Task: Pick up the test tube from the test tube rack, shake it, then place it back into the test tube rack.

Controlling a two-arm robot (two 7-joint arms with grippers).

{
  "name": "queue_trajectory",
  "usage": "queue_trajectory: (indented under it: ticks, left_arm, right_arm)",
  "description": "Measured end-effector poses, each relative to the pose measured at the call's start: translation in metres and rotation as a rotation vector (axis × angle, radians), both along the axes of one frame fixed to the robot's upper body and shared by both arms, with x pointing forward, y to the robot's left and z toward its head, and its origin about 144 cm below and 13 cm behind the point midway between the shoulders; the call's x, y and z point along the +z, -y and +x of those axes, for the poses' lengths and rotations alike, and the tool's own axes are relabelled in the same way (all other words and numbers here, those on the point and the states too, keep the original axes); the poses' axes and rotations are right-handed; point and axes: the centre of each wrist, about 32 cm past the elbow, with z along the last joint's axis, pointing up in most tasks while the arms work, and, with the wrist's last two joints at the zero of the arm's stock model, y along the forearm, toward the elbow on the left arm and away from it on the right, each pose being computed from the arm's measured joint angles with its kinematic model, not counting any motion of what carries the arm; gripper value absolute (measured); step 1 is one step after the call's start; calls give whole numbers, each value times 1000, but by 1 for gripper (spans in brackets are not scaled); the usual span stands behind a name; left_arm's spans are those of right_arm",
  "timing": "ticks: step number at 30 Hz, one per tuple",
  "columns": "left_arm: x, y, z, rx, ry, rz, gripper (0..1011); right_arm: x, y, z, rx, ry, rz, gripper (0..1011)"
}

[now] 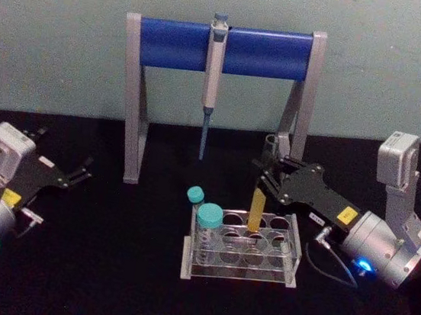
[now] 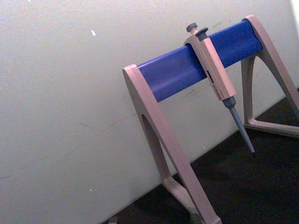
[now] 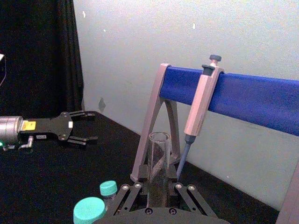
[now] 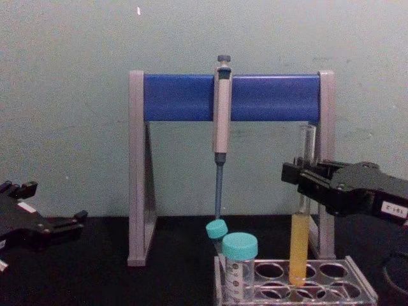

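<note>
The test tube (image 1: 257, 207) is a long clear tube with yellow-orange liquid in its lower part. It stands upright with its rounded bottom in a back-row hole of the clear test tube rack (image 1: 288, 249). My right gripper (image 1: 263, 178) comes in from the right and is shut on the tube's middle, above the liquid. In the chest view the test tube (image 4: 299, 241) rises past the right gripper (image 4: 305, 180) above the rack (image 4: 358, 291). The right wrist view shows the tube's open top (image 3: 158, 154). My left gripper (image 1: 79, 172) rests open at the far left, apart from the rack.
Two teal-capped tubes (image 1: 209, 220) stand at the rack's left end. Behind the rack is a tall grey-and-blue pipette stand (image 1: 171, 43), with a pipette (image 1: 213, 73) hanging from its bar. The black table ends at the wall behind.
</note>
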Motion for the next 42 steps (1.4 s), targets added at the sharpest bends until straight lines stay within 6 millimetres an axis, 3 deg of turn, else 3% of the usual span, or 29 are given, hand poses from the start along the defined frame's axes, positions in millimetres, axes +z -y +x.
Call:
queue_trajectory:
  ticks: [42]
  left_arm:
    - [0, 0, 0, 0, 0, 0, 1001]
  right_arm:
    - [-10, 0, 4, 0, -55, -52, 235]
